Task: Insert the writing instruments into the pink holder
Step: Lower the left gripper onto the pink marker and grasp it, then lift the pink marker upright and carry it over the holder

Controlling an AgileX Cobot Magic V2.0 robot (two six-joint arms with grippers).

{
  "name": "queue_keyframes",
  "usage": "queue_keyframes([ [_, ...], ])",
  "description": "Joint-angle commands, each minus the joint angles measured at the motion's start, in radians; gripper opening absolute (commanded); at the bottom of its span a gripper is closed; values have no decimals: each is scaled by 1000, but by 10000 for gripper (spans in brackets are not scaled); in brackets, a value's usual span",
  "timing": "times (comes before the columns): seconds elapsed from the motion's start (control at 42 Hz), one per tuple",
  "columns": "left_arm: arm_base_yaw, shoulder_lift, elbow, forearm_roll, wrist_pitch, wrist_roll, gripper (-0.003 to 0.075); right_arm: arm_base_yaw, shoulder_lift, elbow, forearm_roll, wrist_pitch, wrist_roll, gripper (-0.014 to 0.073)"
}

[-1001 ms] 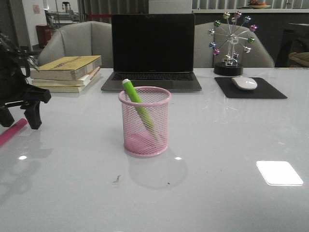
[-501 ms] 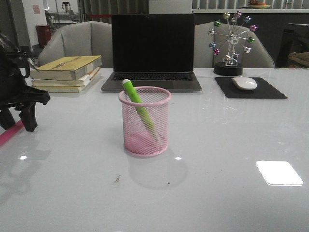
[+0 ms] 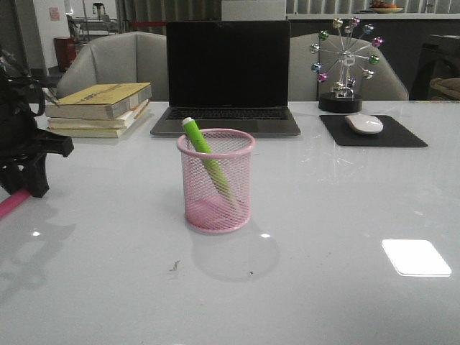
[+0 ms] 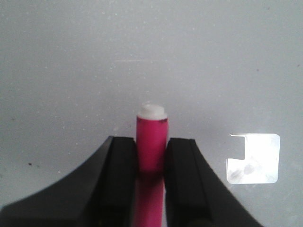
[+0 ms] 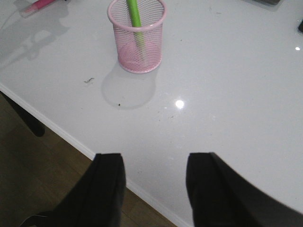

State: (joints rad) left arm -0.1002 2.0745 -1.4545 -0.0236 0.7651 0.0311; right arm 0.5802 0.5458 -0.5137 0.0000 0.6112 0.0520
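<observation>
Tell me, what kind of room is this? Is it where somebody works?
Probably an office desk. A laptop sits open at the back, a mouse rests on its pad, books are stacked nearby, and a pink holder stands in the middle with a green marker in it.

table (image 3: pixel 323 287) bare around pink holder (image 3: pixel 215 180) | green marker (image 3: pixel 205 162) leans inside — books (image 3: pixel 100 108), laptop (image 3: pixel 226 79) behind

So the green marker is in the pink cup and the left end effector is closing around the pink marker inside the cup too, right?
Not quite. The pink marker lies on the table, between the left end effector's fingers, as the left wrist view shows. Only the green marker is in the cup.
</observation>
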Motion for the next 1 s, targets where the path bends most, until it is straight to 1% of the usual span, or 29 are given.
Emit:
queue_keyframes([
  [0.0,1,-41,-24,-1,-1,-8,173,-1,1,-28,0,-71,-7,426],
  [0.262,1,-75,-12,-1,-13,-8,96,-1,1,-28,0,-71,-7,426],
  [0.358,-1,-140,31,-10,-55,-8,91,-1,1,-28,0,-71,-7,426],
  [0.548,-1,-356,186,-34,-219,-8,91,-1,1,-28,0,-71,-7,426],
  [0.644,-13,-491,277,-36,-328,-8,91,-1,1,-28,0,-71,-7,426],
  [0.787,-65,-701,423,-36,-522,-8,91,-1,1,-28,0,-71,-7,426],
  [0.906,-151,-846,542,-36,-745,-8,91,-1,1,-28,0,-71,-7,426],
  [0.977,-217,-897,595,-37,-876,-8,91,-1,1,-28,0,-71,-7,426],
])
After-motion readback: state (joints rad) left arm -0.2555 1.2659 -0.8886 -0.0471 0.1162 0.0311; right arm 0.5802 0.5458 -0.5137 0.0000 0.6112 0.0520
